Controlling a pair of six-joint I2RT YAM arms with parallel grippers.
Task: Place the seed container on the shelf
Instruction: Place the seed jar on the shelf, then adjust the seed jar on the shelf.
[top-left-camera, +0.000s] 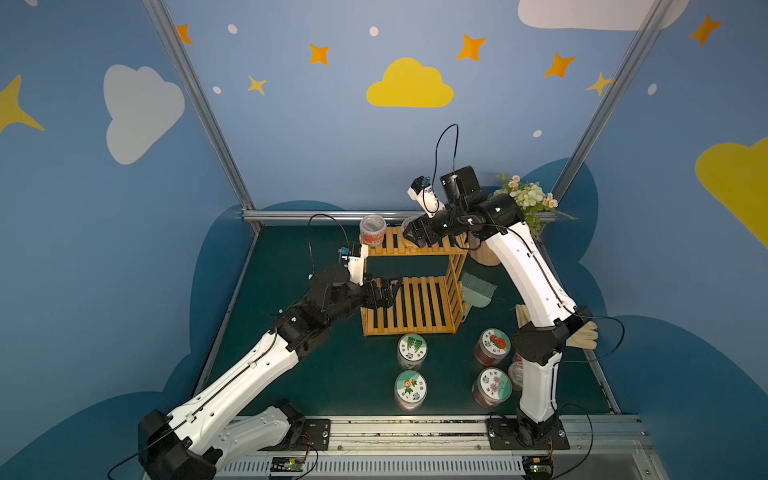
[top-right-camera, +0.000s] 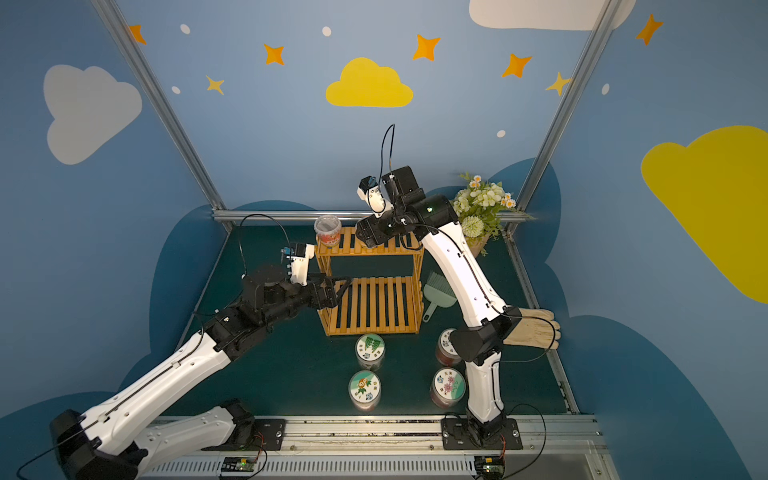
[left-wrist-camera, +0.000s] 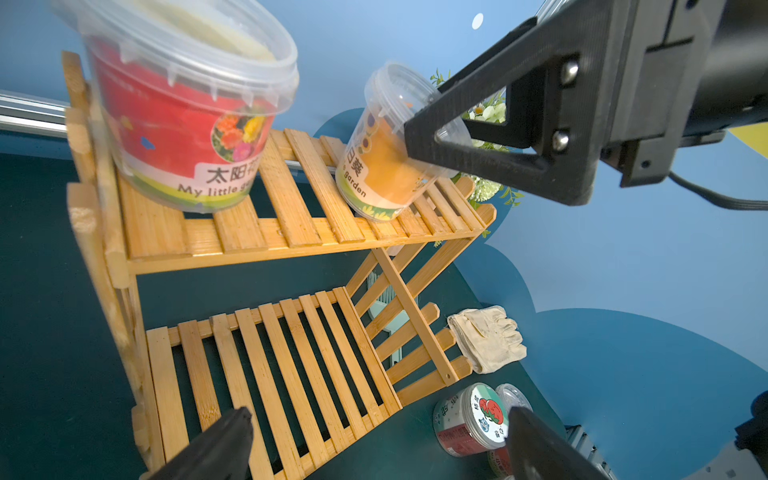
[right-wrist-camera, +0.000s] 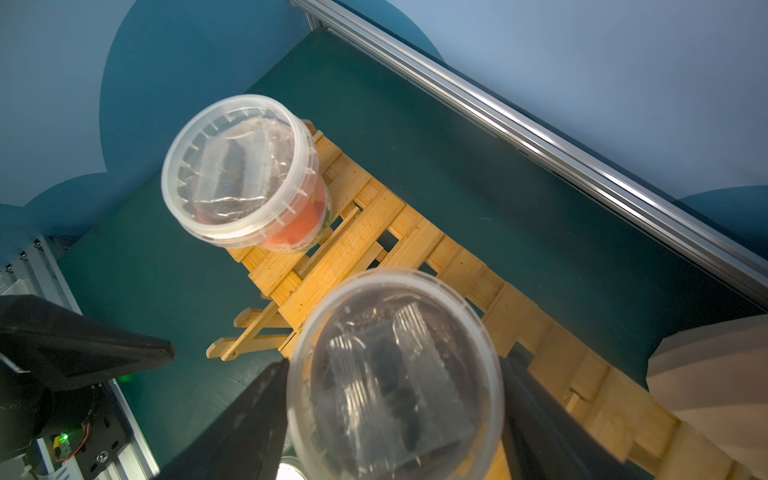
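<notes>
Orange-labelled seed container (left-wrist-camera: 376, 166), tilted on the top tier of the shelf (left-wrist-camera: 291, 224), pinched by the right tool (right-wrist-camera: 394, 360), red-labelled container (left-wrist-camera: 178, 124) at the tier's left end, left tool (left-wrist-camera: 378, 415) spread.

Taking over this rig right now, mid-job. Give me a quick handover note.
Left gripper: open, empty, by the lower tier of the shelf.
Right gripper: shut on the orange-labelled container, which is tilted, its base edge on or just above the top tier.
Done: red-labelled container stands on the top tier.
To do: set the orange one upright, release, back away.
</notes>
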